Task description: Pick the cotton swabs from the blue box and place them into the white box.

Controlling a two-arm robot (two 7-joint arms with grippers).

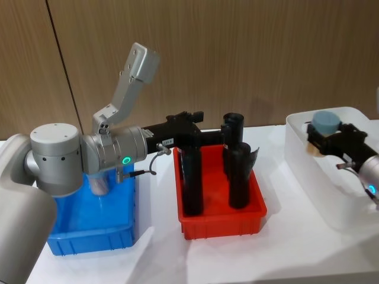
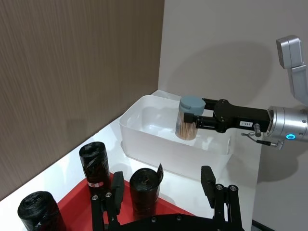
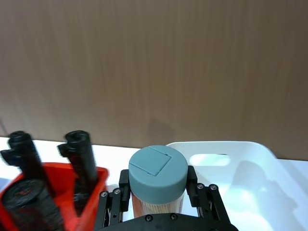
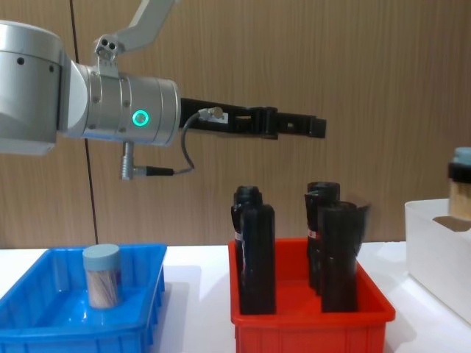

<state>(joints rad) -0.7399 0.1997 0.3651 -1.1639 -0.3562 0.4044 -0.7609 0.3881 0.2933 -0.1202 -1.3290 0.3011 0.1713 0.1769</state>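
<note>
My right gripper [image 1: 329, 135] is shut on a jar of cotton swabs [image 2: 187, 121] with a pale blue lid [image 3: 158, 169]. It holds the jar upright above the open white box [image 2: 159, 144], just over the rim height. Another jar of cotton swabs [image 4: 101, 276] stands in the blue box [image 4: 73, 332] at the left. My left gripper [image 4: 313, 126] hovers open and empty, well above the black bottles, with its fingers [image 2: 208, 179] spread wide.
A red bin [image 4: 309, 325] with four tall black bottles [image 4: 254, 254] stands between the blue box and the white box [image 1: 296, 142]. A wood-panelled wall runs close behind the white table.
</note>
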